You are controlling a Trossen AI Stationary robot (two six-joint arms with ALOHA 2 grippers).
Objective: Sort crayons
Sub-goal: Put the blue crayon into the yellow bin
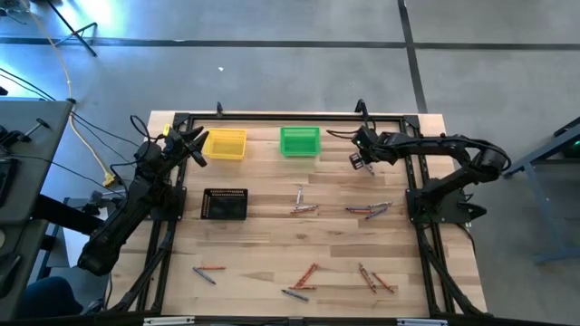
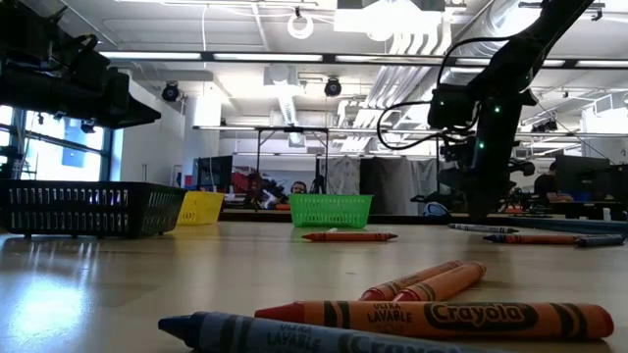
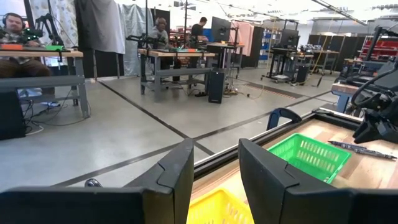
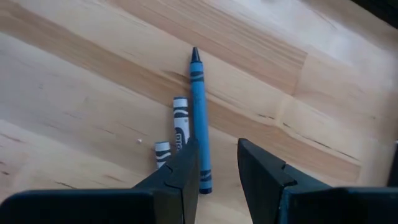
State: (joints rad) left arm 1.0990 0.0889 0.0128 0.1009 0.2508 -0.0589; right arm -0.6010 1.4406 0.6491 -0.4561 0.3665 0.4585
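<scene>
Saw crayons [image 1: 304,209] scattered on desk [image 1: 263,244], none visibly binned; sorting barely begun. My right claw [image 4: 217,165] hung parted, empty, above blue crayon [image 4: 199,118]; left claw [image 3: 214,180] parted, empty.

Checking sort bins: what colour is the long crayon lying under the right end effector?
Blue crayon, with a black tip; clearest in the right wrist view.

Pale wooden plank counter [image 1: 272,254] with streaked brown grain, edged by a black metal frame [image 1: 290,117]. Yellow plastic mesh bin [image 1: 225,144], green plastic mesh bin [image 1: 300,141] and black plastic mesh bin [image 1: 225,204]. Scattered wax crayons [image 1: 304,276] are orange-red, blue or grey; one blue paper-wrapped crayon [image 4: 199,118] carries black bands, and an orange crayon [image 2: 442,319] bears black lettering. Both arms are dark.
</scene>
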